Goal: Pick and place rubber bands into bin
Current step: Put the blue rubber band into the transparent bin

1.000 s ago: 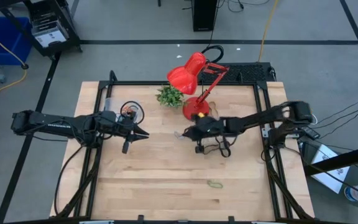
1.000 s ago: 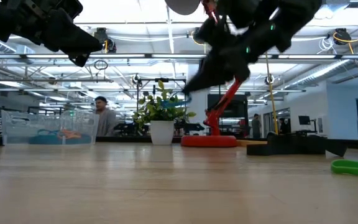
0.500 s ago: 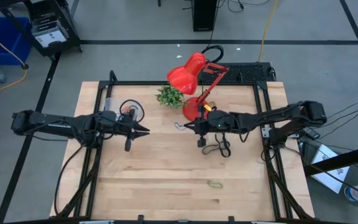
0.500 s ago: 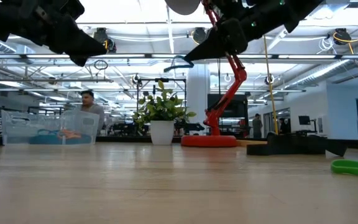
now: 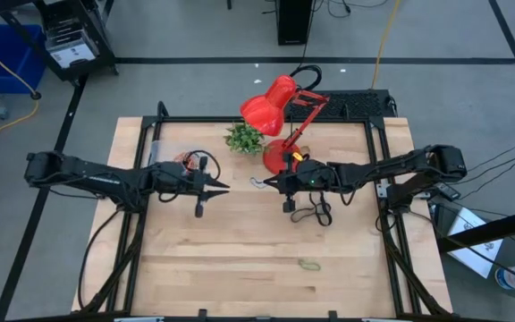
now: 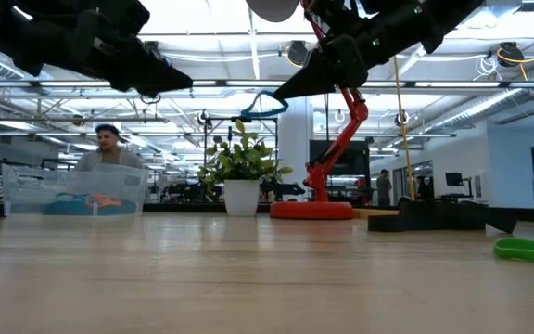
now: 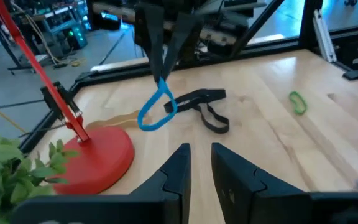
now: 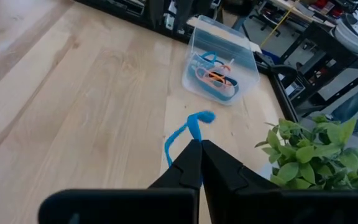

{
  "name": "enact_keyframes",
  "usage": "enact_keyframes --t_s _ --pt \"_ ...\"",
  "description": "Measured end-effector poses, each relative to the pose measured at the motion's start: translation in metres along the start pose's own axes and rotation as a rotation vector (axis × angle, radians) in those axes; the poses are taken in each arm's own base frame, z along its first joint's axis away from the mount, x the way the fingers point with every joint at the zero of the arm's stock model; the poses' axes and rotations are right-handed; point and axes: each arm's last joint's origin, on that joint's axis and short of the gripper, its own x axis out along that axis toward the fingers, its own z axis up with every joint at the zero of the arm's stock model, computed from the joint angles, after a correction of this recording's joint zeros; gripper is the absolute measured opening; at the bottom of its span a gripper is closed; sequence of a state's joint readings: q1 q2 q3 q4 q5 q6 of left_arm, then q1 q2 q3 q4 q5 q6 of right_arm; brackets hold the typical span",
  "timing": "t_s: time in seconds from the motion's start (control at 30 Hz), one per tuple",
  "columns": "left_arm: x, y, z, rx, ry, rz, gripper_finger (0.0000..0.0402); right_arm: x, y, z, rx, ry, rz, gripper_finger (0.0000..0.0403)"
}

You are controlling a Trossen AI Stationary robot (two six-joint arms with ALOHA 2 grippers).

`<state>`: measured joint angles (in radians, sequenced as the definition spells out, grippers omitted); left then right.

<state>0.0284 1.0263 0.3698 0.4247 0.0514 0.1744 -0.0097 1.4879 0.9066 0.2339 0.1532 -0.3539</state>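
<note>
My right gripper (image 5: 268, 182) is shut on a blue rubber band (image 7: 155, 116), high above the table near the lamp's base. My left gripper (image 5: 225, 188) hovers empty, a short way to the band's left; its fingers (image 7: 180, 168) stand slightly apart and point at the band. The clear bin (image 8: 220, 61) stands on the table at the far left and holds several coloured bands; my left arm partly covers it in the high view (image 5: 161, 146). Black bands (image 7: 199, 104) and a green band (image 5: 308, 264) lie on the table. My right gripper pinches one end of the blue band's loop (image 8: 194, 138) between its two fingertips. The fingers come from the table's right side, slanting slightly down. The band is lifted clear of the table, and its loop (image 6: 260, 104) hangs slack off the fingertips.
A red desk lamp (image 5: 277, 100) with a round base (image 7: 101, 155) and a potted plant (image 5: 245, 137) stand at the far middle. A black block (image 6: 434, 215) lies at the far right. Bare wood lies between the grippers and the near edge. A person (image 6: 108, 153) shows beyond the table.
My right gripper has risen with the blue band and gone a little toward the far edge, then held still. My left gripper has moved toward the table's right, closer to the band.
</note>
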Motion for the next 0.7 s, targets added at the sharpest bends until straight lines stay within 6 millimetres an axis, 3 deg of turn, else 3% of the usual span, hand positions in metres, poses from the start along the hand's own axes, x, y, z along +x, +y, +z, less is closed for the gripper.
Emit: enact_keyframes --t_s 0.2,0.43,0.7 --pt "0.015 0.0 -0.006 -0.002 -0.002 0.0 0.012 0.0 0.0 0.0 0.001 -0.001 0.0 0.0" --pt "0.04 0.003 0.004 -0.004 0.023 0.025 0.0192 0.0 0.0 0.0 0.001 -0.002 0.0 0.0" --pt "0.072 0.011 0.018 -0.003 0.054 0.116 0.021 0.0 0.002 0.001 -0.002 -0.004 0.007 0.0"
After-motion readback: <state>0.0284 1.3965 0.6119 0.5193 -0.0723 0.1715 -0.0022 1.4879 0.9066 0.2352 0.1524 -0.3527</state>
